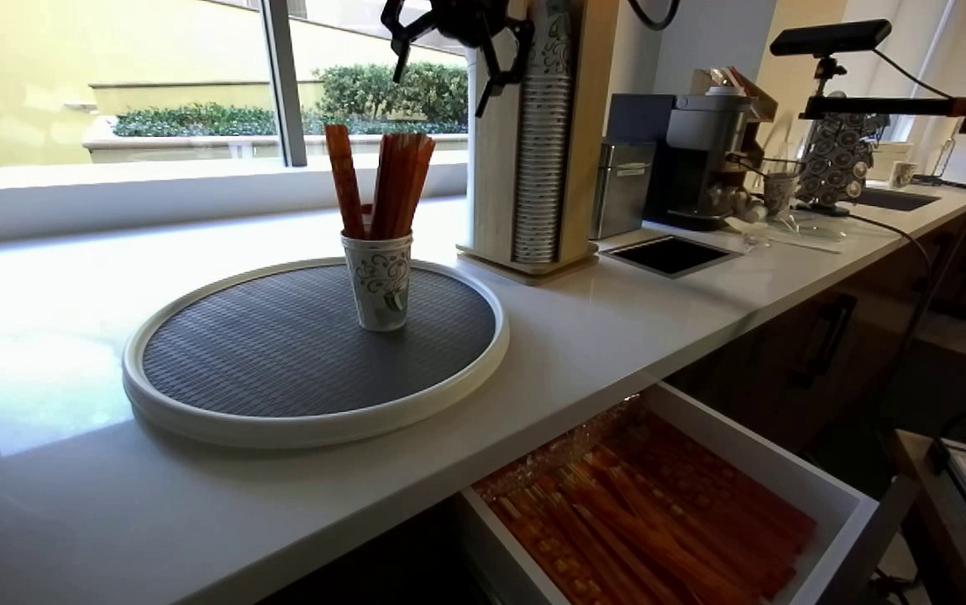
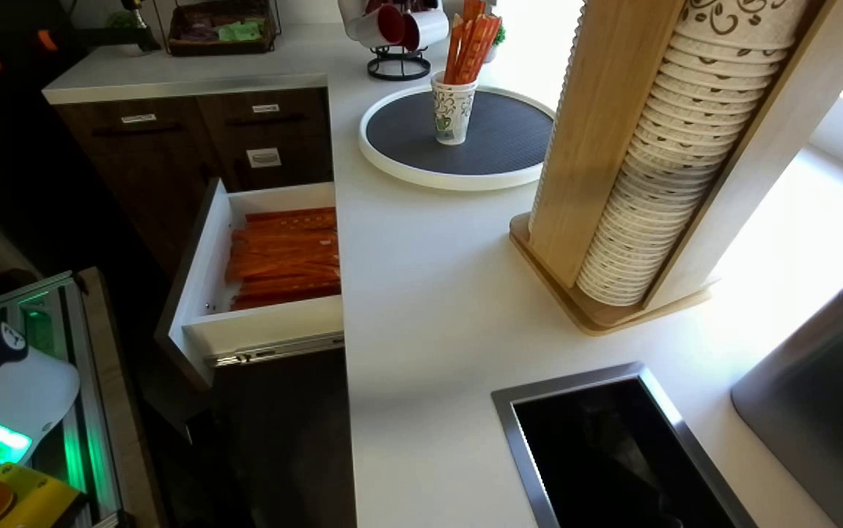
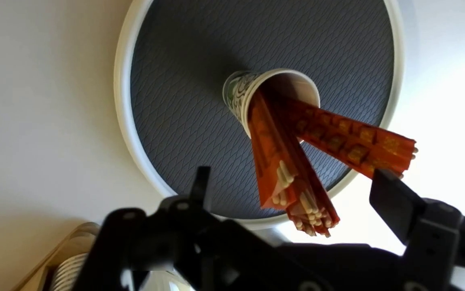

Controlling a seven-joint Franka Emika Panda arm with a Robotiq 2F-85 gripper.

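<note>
My gripper [image 1: 440,94] is open and empty, high above the counter in an exterior view. In the wrist view its two fingers [image 3: 291,178] are spread wide, with the chopstick tops showing between them. A patterned paper cup [image 1: 380,286] stands upright on a round grey tray with a white rim [image 1: 315,428]; the cup also shows in an exterior view [image 2: 452,114]. Chopsticks in red-orange wrappers [image 1: 399,185] stick up from the cup, also seen in the wrist view [image 3: 277,161]. One packet leans away from the others. The gripper appears apart from them.
A pulled-out drawer [image 2: 267,334] below the counter holds many orange-wrapped chopsticks [image 2: 286,253]. A tall wooden cup dispenser [image 1: 496,168] stands beside the tray. A framed counter opening [image 2: 575,385], a coffee machine [image 1: 706,134] and a mug rack [image 2: 399,70] are also on the counter.
</note>
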